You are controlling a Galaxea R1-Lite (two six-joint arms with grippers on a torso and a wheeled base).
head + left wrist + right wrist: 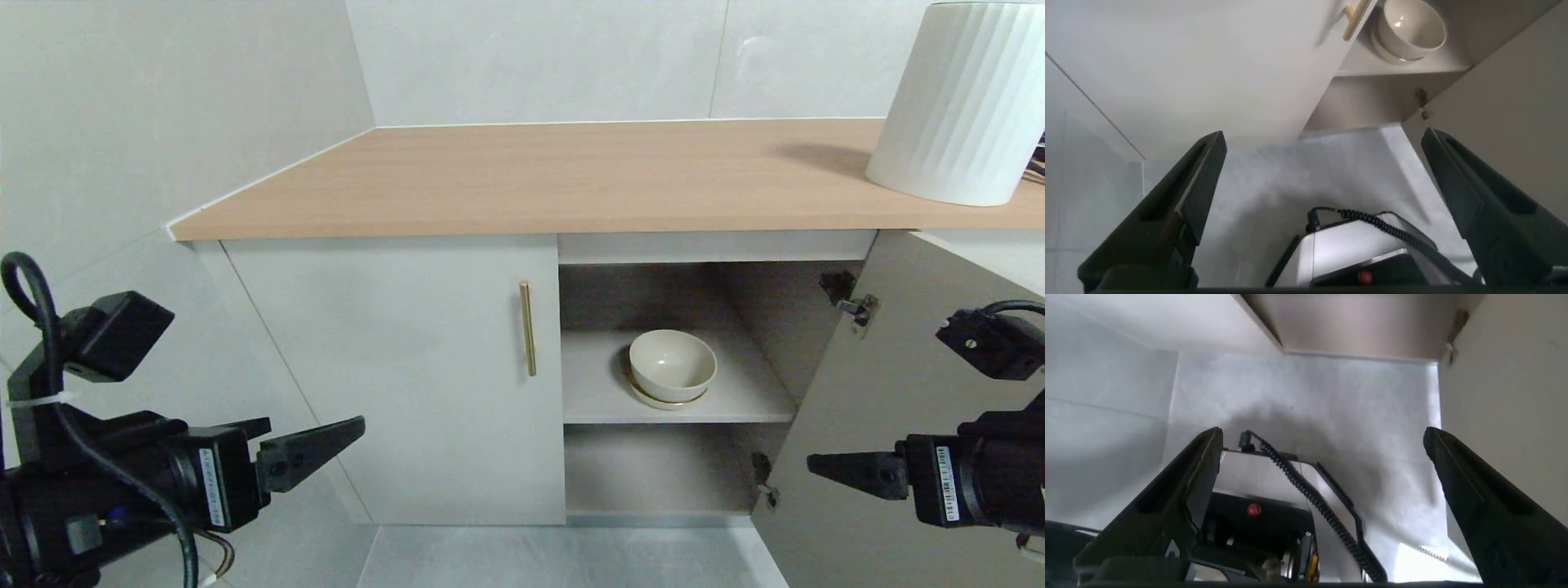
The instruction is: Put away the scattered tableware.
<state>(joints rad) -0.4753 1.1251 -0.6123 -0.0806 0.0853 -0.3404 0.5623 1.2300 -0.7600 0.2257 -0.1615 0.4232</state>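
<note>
In the head view, the left gripper (pixel 326 445) is held low at the left and the right gripper (pixel 841 472) low at the right, both levelled toward the cabinet (pixel 718 245). The bowl (pixel 672 365) is seen upright on a plate (pixel 663 401) on the upper shelf (pixel 588 384), inside the open right compartment. This compartment is bounded by the closed left door (pixel 392 367), with its gold handle (pixel 528 328), and the swung-out right door (pixel 882 408). A white ribbed container (pixel 963 98) is set on the countertop (pixel 531 175). Barcode labels (pixel 211 498) are borne by both gripper bodies; their print cannot be read.

In the left wrist view, the fingers (pixel 1184 212) are spread wide, nothing gripped, with the floor (pixel 1315 180) beneath.

In the right wrist view, the fingers (pixel 1478 514) are likewise parted and nothing is held.
</note>
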